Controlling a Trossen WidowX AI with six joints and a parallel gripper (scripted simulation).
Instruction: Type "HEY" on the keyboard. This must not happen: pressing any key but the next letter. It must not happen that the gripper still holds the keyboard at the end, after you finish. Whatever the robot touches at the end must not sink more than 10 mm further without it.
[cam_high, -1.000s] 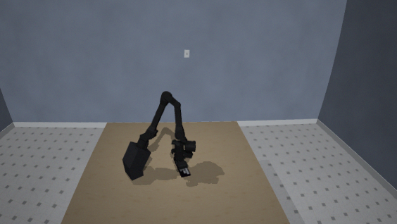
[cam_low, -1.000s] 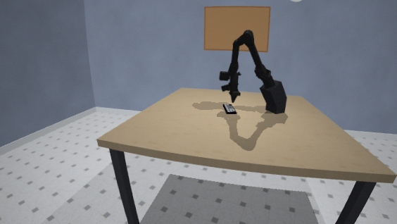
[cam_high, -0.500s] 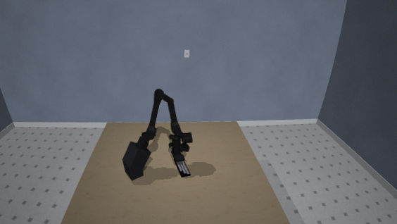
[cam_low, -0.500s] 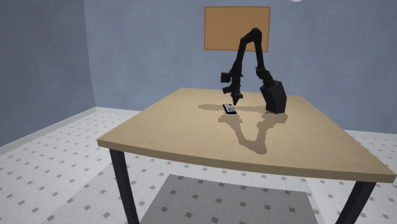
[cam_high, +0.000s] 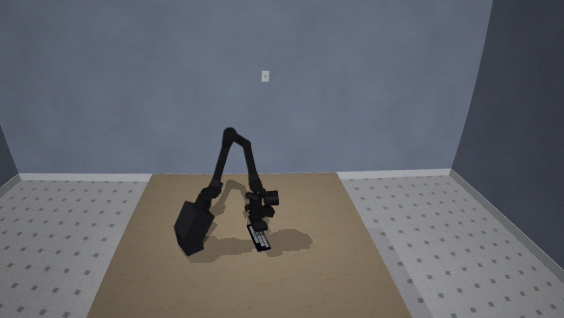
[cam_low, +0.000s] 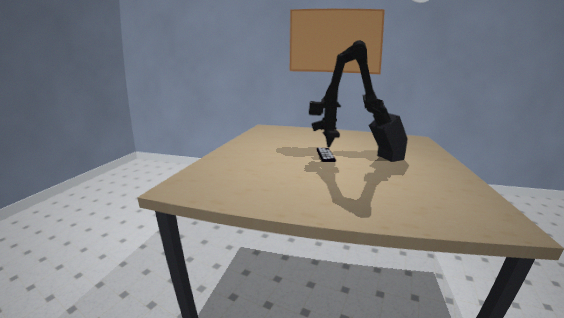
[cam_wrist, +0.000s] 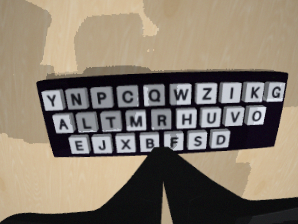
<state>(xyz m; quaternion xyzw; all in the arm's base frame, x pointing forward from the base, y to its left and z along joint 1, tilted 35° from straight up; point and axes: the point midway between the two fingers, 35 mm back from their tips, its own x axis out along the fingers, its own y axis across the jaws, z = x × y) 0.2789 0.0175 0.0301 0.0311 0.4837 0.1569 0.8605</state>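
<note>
A small black keyboard (cam_wrist: 162, 112) with white lettered keys lies on the wooden table; it also shows in the top view (cam_high: 259, 237) and the exterior view (cam_low: 326, 154). In the wrist view its three rows read in scrambled order: Y at the top left, H in the middle row right of centre, E at the bottom left. My gripper (cam_wrist: 160, 153) is shut and empty. Its joined fingertips point down over the bottom row between the B and F keys. It shows above the keyboard in the top view (cam_high: 260, 229) and the exterior view (cam_low: 330, 140). I cannot tell whether the tip touches a key.
The arm's black base (cam_high: 192, 227) stands on the table to the left of the keyboard in the top view, and to its right in the exterior view (cam_low: 391, 136). The table edges are far from the keyboard.
</note>
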